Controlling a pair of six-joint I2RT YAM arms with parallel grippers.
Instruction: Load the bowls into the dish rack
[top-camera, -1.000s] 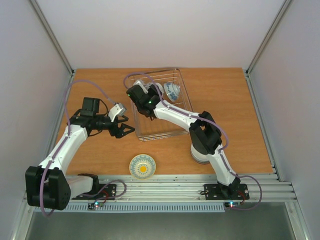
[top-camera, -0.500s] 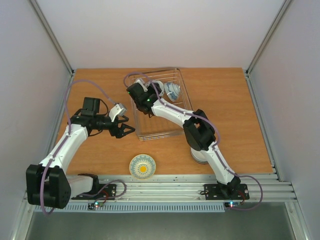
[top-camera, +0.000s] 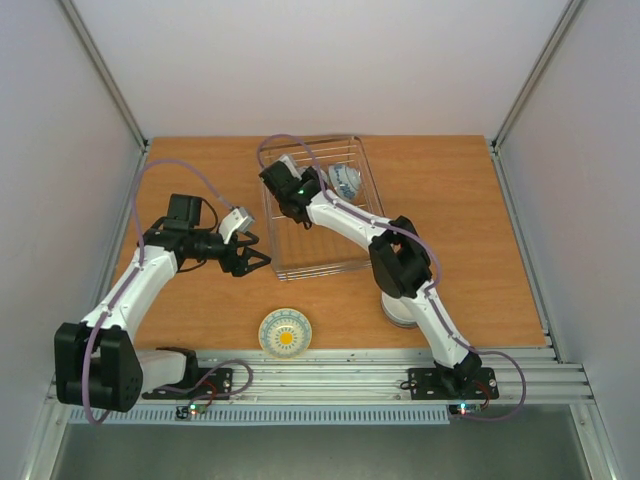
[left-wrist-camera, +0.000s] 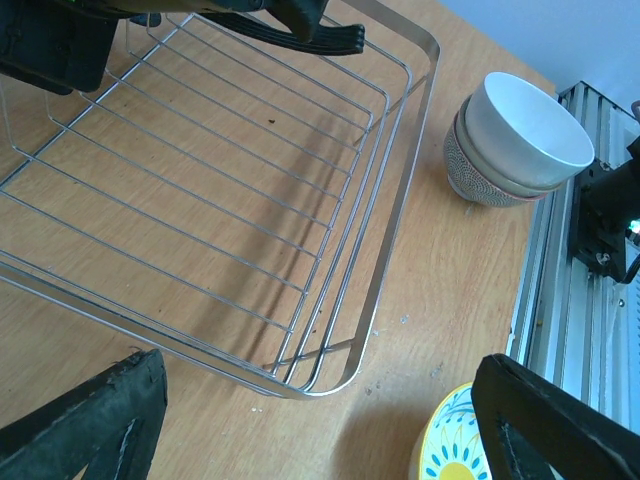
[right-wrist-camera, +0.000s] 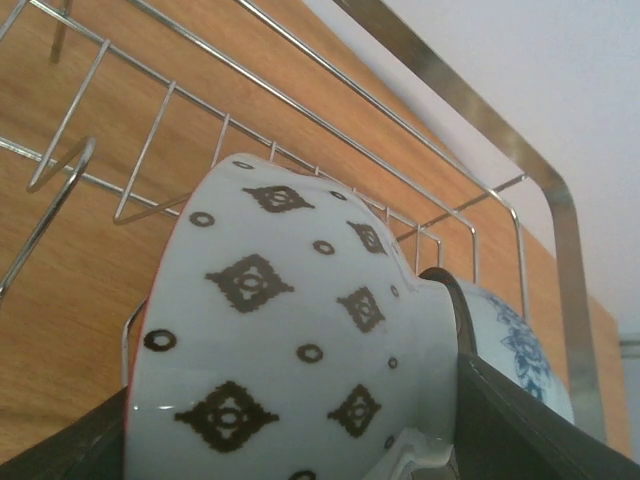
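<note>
Several bowls wait on table (top-camera: 450, 220): stacked bowls (left-wrist-camera: 515, 150), yellow-patterned bowl (top-camera: 285, 333). Dish rack (top-camera: 325, 262) holds blue-and-white bowl (top-camera: 345, 181) at far end. Right gripper (top-camera: 300, 187), pinching dotted bowl (right-wrist-camera: 290, 350), has pushed deeper, just beside it; release likely next. Left gripper (top-camera: 252, 262) spread, beside rack.

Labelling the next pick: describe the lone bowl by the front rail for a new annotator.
On the wooden table, look at the near edge, in front of the dish rack. One bowl sits alone there. Unlike the nested stack to its right, it has a yellow centre ringed with blue marks.
</note>
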